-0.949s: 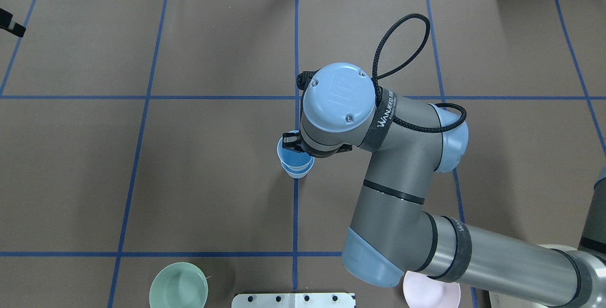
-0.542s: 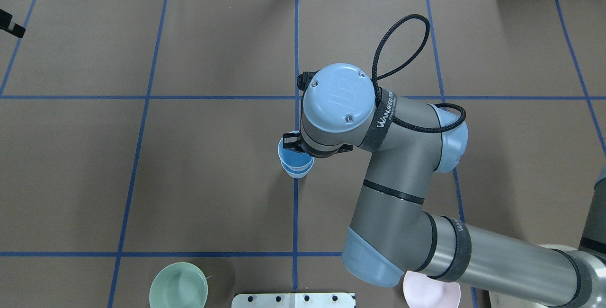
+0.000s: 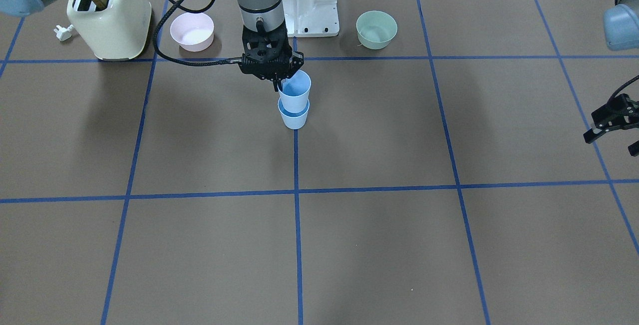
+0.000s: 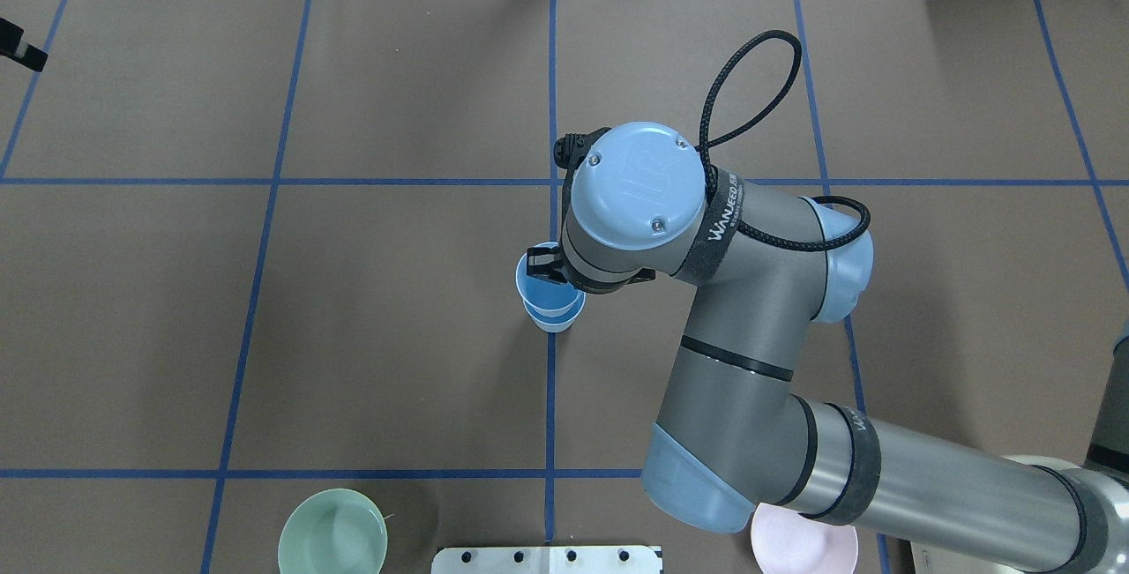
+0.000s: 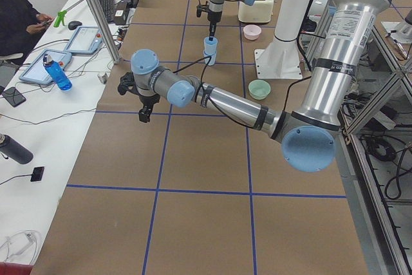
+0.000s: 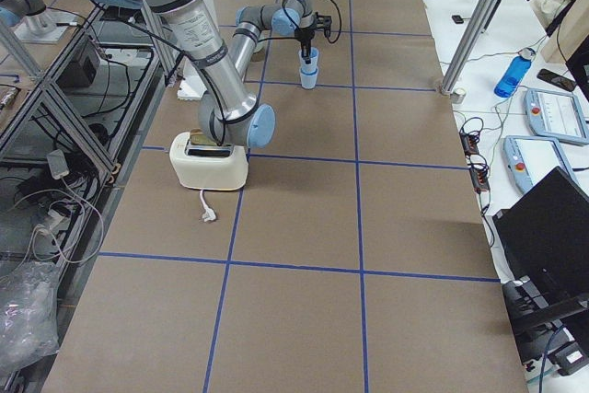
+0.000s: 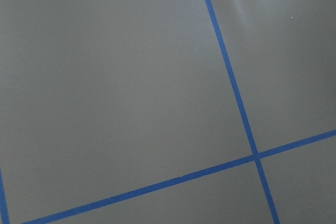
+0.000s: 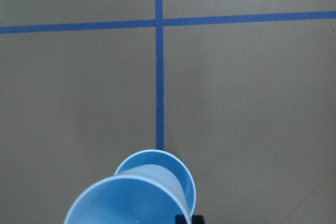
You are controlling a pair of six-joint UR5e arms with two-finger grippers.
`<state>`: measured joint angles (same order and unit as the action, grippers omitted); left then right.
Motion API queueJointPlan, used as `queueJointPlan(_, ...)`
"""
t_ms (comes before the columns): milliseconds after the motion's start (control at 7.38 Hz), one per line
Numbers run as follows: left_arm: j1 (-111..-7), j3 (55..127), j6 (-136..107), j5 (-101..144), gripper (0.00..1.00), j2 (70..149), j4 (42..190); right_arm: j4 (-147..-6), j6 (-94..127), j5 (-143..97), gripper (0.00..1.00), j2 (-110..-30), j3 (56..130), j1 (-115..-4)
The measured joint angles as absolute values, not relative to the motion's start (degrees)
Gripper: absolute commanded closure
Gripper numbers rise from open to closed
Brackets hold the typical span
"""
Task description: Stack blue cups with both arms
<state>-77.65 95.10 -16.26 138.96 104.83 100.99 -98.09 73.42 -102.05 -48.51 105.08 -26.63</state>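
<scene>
Front-facing view, read left to right.

**Step in hand.** The right gripper [image 3: 278,85] is closed on the rim of the upper cup [image 3: 295,93], one finger inside the wall and one outside. The base of this cup is already inside the mouth of the lower cup [image 3: 294,118]. The lower cup stands upright on the table [image 3: 199,245], on the central tape line [image 3: 296,165]. How deeply the cups are nested cannot be told.

To finish well, the descent should probably be straight and vertical, with the two rims kept concentric. The wrist view shows the upper rim slightly off-centre over the lower one. Release is best made only once the cup is seated. The fingers should then spread just enough to clear the rim and lift straight up, so that the light stack is not tipped.

**Surroundings, taken from the stack.**
- Toaster [image 3: 110,20]: at 10 o'clock, well apart.
- Pink bowl [image 3: 192,31]: at about 11 o'clock, nearer than the toaster but not touching.
- Robot's base [image 3: 309,5]: at 12 o'clock.
- Green bowl [image 3: 376,29]: at 1 o'clock.
- Left gripper [image 3: 611,125]: at 3 o'clock, far off near the table's end, with its fingers spread and nothing in them.

The widest open room runs from 4 to 8 o'clock, which is bare table. A vertical retreat appears unobstructed.
</scene>
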Motion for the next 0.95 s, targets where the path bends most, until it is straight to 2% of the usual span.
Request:
queueJointPlan(136,-77.67,95.07,-16.26,138.96,0.02,104.80,100.99,-97.64,73.45,-101.92,0.01,-48.73,105.09,-26.63)
queueJointPlan(678,-77.69,95.17,-16.26,138.95,0.02,104.74,100.99,-97.67,73.24,-100.13,0.00,-48.95,105.82,-27.03)
queueJointPlan(949,-77.70,95.18,-16.24,139.09,0.02,104.67,101.04,-99.51,70.01,-103.43,0.00,-49.36,107.49,-32.35)
